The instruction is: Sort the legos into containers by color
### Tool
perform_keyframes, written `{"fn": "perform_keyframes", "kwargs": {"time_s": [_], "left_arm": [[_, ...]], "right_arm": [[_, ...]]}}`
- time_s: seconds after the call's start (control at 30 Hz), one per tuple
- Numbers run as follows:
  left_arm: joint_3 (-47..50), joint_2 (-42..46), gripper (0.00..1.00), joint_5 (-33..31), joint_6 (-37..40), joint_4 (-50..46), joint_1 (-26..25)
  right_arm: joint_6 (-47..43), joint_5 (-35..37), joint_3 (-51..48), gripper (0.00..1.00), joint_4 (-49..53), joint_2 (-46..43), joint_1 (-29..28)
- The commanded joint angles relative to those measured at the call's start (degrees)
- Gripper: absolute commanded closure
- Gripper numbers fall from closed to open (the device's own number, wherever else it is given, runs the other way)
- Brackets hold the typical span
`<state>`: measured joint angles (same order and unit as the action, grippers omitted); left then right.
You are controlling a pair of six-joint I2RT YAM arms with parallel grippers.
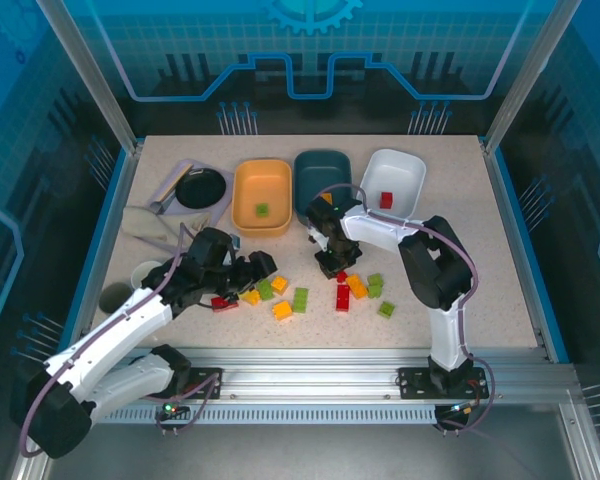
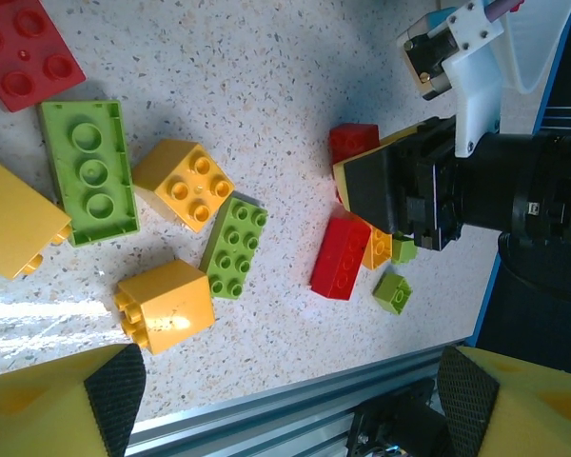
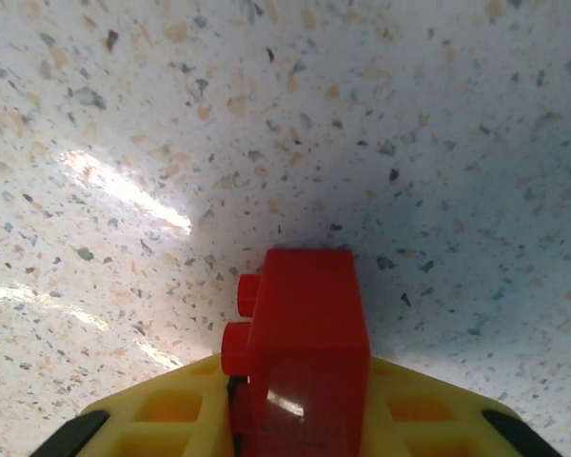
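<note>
My right gripper (image 1: 336, 266) is down at the table, shut on a red lego (image 3: 305, 347) held between its yellow fingers (image 3: 162, 419). It also shows in the left wrist view as the right gripper (image 2: 385, 190) with that red lego (image 2: 354, 143) at its tip. My left gripper (image 2: 290, 405) hovers open over loose legos, with nothing between its pads: an orange cube (image 2: 164, 305), a green brick (image 2: 233, 248) and a long red brick (image 2: 343, 257). At the back stand the orange tub (image 1: 244, 190) holding a green lego (image 1: 263, 209), the teal tub (image 1: 322, 170), and the white tub (image 1: 405, 172) holding a red lego (image 1: 386, 199).
More legos lie scattered mid-table between the arms, among them a green one (image 1: 386, 309) and an orange one (image 1: 282, 310). A black bowl (image 1: 200, 187) sits on a lilac tray at the back left, with mugs (image 1: 145, 272) below it. An aluminium rail (image 1: 330, 365) runs along the near edge.
</note>
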<state>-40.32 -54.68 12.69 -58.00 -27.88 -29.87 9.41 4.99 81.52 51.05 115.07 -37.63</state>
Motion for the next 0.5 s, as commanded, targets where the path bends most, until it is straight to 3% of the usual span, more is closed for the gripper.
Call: {"fn": "perform_keyframes", "kwargs": {"time_s": [0.0, 0.17, 0.33, 0.47], "left_arm": [[0.30, 1.15, 0.16, -0.85, -1.11, 2.10, -0.62], [-3.91, -1.48, 0.16, -0.46, -0.42, 3.64, -0.62], [-11.84, -9.12, 0.16, 0.42, 2.23, 5.22, -0.60], [-17.64, -16.31, 0.16, 1.81, 3.49, 7.47, -0.52]], "right_arm": [[1.00, 1.71, 1.79, 0.75, 0.04, -2.47, -0.36], [4.17, 4.19, 4.58, 0.77, 2.31, -9.85, 2.71], [7.75, 4.96, 8.54, 0.78, 3.47, -13.57, 11.49], [10.67, 3.84, 13.36, 0.78, 4.18, -11.31, 19.49]]}}
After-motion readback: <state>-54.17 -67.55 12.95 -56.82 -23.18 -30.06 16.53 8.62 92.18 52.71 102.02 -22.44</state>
